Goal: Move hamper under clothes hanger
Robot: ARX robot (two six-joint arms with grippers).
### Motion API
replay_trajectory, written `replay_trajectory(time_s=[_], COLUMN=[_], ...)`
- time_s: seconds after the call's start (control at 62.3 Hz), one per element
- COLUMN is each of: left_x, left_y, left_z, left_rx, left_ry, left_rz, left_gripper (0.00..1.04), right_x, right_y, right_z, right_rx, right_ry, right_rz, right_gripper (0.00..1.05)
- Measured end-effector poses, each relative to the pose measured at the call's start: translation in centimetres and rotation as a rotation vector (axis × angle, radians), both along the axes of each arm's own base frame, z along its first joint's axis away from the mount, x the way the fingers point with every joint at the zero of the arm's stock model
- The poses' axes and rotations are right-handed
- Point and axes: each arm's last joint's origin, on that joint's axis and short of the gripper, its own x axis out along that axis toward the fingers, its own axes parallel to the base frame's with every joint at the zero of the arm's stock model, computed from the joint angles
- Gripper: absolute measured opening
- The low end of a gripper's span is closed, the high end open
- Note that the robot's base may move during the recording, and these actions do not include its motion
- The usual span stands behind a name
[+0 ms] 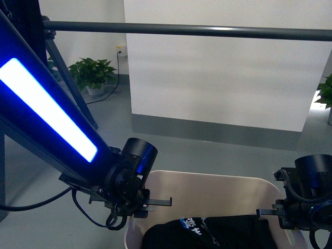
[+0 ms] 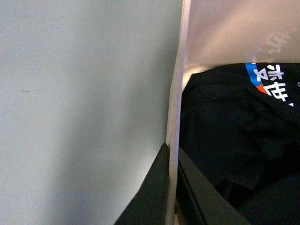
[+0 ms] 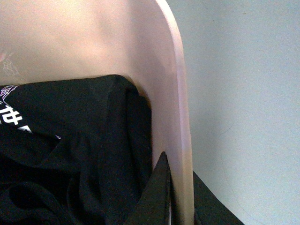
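Jaws of both arms grip the hamper (image 1: 207, 189) by its rims, lower frame, seemingly about to let go of it.

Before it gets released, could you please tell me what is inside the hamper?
A crumpled black garment with a blue and white print lies in the hamper. It covers the bottom, so anything beneath is hidden.

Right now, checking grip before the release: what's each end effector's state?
Left end effector: closed on the hamper rim.
Right end effector: closed on the hamper rim.
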Motion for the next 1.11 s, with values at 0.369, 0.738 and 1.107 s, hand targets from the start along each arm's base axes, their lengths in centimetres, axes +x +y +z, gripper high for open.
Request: replay_trajectory(time_s=[0.369,0.738,1.107], left_x=[0.2,1.1,1.4], left_y=[0.5,0.0,-1.4], left_z=[0.0,3.1,11.6], left_rx=[0.014,-0.041,-0.1], left_ry=[-0.012,-0.114,-0.276], left_rz=[0.022,0.012,-0.019], left_gripper=[0.62,0.98,0.98], right_x=[0.1,0.6,0.5], right_y=[-0.7,-0.8,-0.1], right_z=[0.2,3.4,10.2], right_rx=[-0.02,-0.023,-0.017], right_ry=[-0.022,-0.103,-0.242], right_rz=[-0.026,-0.03,-0.005], right_gripper=[0.55,0.98,0.97])
